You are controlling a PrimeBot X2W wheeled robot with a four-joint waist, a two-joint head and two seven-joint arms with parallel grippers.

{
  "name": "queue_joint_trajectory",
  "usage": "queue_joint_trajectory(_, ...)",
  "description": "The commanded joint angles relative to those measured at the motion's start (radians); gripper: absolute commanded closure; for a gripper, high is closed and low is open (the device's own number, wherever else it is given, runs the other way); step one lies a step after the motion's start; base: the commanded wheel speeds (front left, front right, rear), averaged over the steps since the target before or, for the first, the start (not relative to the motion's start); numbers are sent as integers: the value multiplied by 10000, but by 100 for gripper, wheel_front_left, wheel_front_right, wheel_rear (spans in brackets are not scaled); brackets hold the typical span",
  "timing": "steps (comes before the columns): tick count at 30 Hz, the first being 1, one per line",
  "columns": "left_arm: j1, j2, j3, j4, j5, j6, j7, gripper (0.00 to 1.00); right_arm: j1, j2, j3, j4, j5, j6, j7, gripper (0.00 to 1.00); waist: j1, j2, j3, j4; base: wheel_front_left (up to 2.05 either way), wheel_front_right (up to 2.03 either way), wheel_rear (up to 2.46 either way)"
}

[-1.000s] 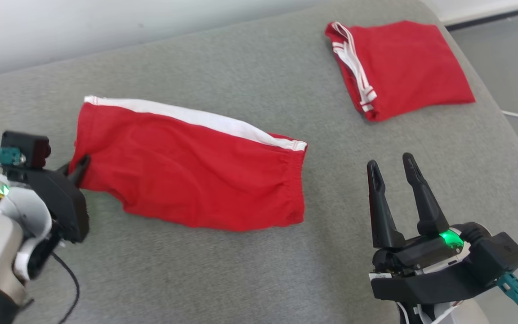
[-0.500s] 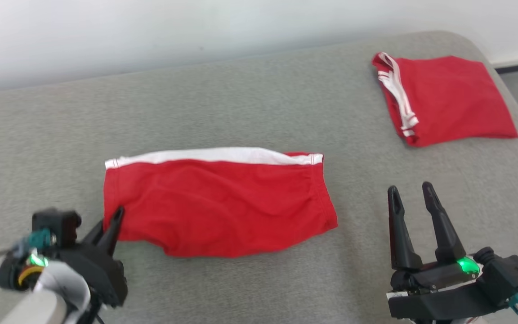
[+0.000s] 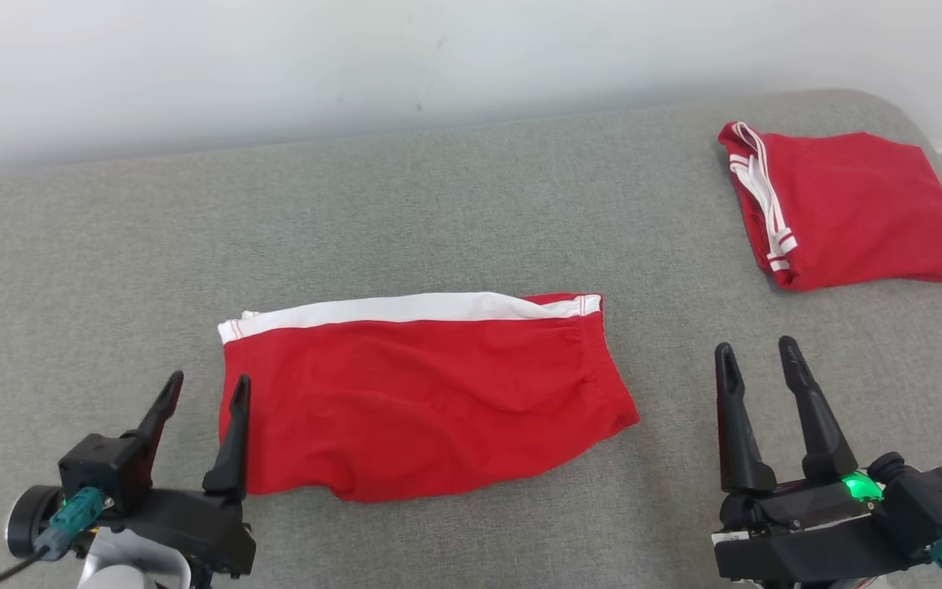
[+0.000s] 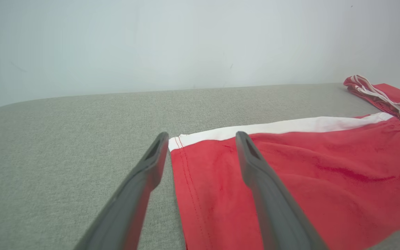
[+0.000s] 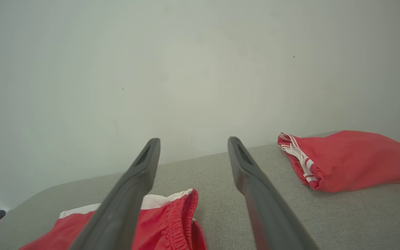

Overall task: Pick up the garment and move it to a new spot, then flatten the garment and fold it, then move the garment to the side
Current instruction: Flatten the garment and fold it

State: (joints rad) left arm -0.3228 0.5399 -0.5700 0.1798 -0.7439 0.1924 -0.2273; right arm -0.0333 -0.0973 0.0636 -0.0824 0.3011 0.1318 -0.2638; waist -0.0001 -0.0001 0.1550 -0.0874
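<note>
A pair of red shorts (image 3: 422, 393) with a white stripe along its far edge lies flat and folded lengthwise on the grey padded surface (image 3: 438, 213). My left gripper (image 3: 205, 391) is open at the shorts' left hem, its right finger over the cloth edge and its left finger over bare surface; the left wrist view shows the hem (image 4: 182, 180) between the two fingers. My right gripper (image 3: 753, 353) is open and empty, to the right of the elastic waistband (image 5: 186, 218), apart from it.
A second red garment (image 3: 847, 209) with white striped trim lies folded at the far right corner of the surface (image 5: 349, 158). A pale wall runs behind. The surface's rounded right edge is close to that garment.
The head camera has turned, shifting the whole picture. My left gripper, shut on the shorts' left edge a second ago, has let go, opened and turned its fingers upward. The right gripper stays open.
</note>
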Motion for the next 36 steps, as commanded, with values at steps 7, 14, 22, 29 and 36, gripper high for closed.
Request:
queue_joint_trajectory(7,522,-384,999,-723,1002,682,-386,0,166,61,-272,-16,-190,-21,-5,0,1,1,-260,346,0,0,0)
queue_joint_trajectory(14,1378,-620,1980,-1377,1852,760,-376,0,265,97,-423,40,-515,-21,-3,0,1,1,-432,617,0,0,0)
queue_joint_trajectory(22,2379,-849,2870,-1892,3007,952,-379,0,545,274,-642,327,-752,-21,-5,0,1,1,-716,1017,0,0,0)
queue_joint_trajectory(29,3074,-1020,2911,-1769,3780,742,-378,0,567,334,-571,712,-905,-21,-3,0,1,1,-858,1166,0,0,0)
queue_joint_trajectory(36,3241,-1170,2887,-1429,4062,644,-380,0,654,355,-588,1029,-1015,-23,-5,0,1,1,-986,1166,0,0,0)
